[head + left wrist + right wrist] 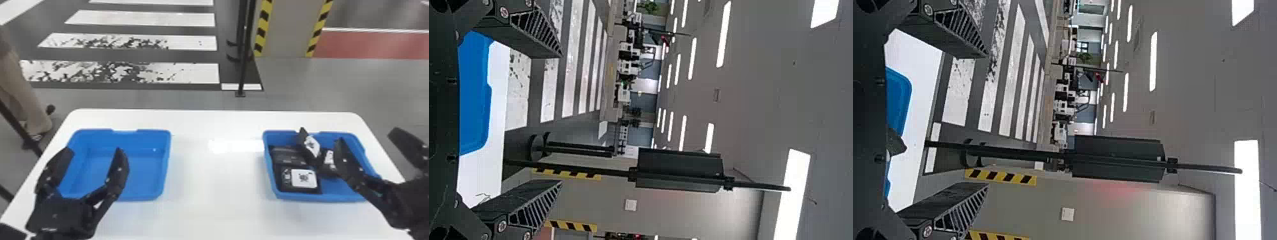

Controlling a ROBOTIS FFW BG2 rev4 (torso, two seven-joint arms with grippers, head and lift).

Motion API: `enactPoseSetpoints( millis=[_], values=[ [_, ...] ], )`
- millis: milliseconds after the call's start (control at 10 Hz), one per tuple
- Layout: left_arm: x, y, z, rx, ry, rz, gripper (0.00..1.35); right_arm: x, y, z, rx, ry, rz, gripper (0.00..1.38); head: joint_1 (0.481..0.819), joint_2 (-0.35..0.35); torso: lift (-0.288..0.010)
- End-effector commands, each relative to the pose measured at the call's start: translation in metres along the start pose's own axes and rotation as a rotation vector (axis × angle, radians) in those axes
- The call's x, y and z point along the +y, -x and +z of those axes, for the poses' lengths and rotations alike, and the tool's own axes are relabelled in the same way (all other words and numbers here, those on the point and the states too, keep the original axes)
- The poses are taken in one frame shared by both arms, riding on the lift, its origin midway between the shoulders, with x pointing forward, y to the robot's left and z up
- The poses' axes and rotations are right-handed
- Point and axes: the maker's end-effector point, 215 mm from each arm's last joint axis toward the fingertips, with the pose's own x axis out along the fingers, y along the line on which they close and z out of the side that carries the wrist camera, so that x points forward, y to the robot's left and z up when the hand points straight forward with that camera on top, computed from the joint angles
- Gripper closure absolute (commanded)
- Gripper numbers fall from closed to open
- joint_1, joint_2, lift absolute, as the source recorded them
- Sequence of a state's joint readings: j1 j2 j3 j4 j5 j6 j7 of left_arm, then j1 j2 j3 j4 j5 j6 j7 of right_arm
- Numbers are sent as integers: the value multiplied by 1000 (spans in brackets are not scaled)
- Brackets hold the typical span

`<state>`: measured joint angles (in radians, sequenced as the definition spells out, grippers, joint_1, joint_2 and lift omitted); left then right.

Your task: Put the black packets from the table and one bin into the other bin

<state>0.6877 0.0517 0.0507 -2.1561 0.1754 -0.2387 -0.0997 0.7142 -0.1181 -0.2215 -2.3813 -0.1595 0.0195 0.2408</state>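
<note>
Item, right fingers (346, 162): mine, spread wide, gripping nothing; one over the right bin (335, 191), the other out past the tabletop (217, 188) on its right side. Item, left fingers (119, 167): mine, likewise wide apart, nothing between them, set over the near part of the left bin (140, 178). Item, black packets: a cluster in the right bin. One, the leaning packet (311, 146), tilted, its long axis running from the far left down toward the near right, upper end by the far wall; the flat packet (303, 183) in the near left corner, pale square label up; the dark packet (285, 155) behind that; the labelled packet (328, 158) just beside my inner right finger, contact not determinable. Governing relation: the cluster lies to the left of my right fingers, which are much the nearer pair. Judgement: gathering into the right bin looks complete or nearly so, calling for those fingers to lift away rightward without snagging the leaning packet; should the left bin be the destination, the right arm is the one to reach leftward.
</note>
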Motion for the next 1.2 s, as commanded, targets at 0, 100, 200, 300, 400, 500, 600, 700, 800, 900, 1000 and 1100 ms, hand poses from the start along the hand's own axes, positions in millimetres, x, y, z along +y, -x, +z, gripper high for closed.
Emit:
enactPoseSetpoints(
  millis=[0, 100, 200, 300, 400, 500, 600, 700, 800, 900, 1000, 1100],
  values=[
    [-1, 0, -1, 3, 1, -3, 142, 0, 0, -1, 0, -6, 0, 105, 695, -36, -110],
    [-1, 0, -2, 5, 1, -3, 142, 1, 0, -3, 7, -11, 1, 105, 695, -38, -110],
    [-1, -1, -2, 8, 4, -3, 144, 4, -1, -6, 8, -28, 8, 105, 695, -39, -110],
    [-3, -2, -3, 10, 8, -8, 144, 6, -2, -7, 8, -33, 12, 105, 695, -37, -110],
    [-4, -2, -3, 10, 7, -11, 142, 6, -2, -6, 7, -35, 12, 105, 695, -36, -110],
    [-4, -2, -3, 10, 13, -11, 144, 7, -2, -5, 3, -42, 16, 105, 695, -35, -110],
    [-4, -2, -4, 14, 17, -12, 144, 7, -2, -3, -2, -41, 16, 105, 695, -34, -110],
    [-3, -2, -6, 21, 19, -12, 144, 7, -2, -3, -2, -41, 17, 105, 695, -34, -110],
    [-4, -3, -10, 33, 25, -15, 144, 8, -2, -3, -3, -44, 20, 105, 695, -32, -110],
    [-4, -3, -16, 49, 32, -23, 144, 8, -2, -2, -6, -45, 22, 105, 695, -32, -110],
    [-6, -4, -11, 34, 30, -28, 144, 9, -2, -2, -6, -45, 24, 105, 695, -34, -110],
    [-6, -4, -9, 27, 25, -30, 144, 9, -2, -2, -6, -45, 24, 105, 695, -34, -110]
  ],
)
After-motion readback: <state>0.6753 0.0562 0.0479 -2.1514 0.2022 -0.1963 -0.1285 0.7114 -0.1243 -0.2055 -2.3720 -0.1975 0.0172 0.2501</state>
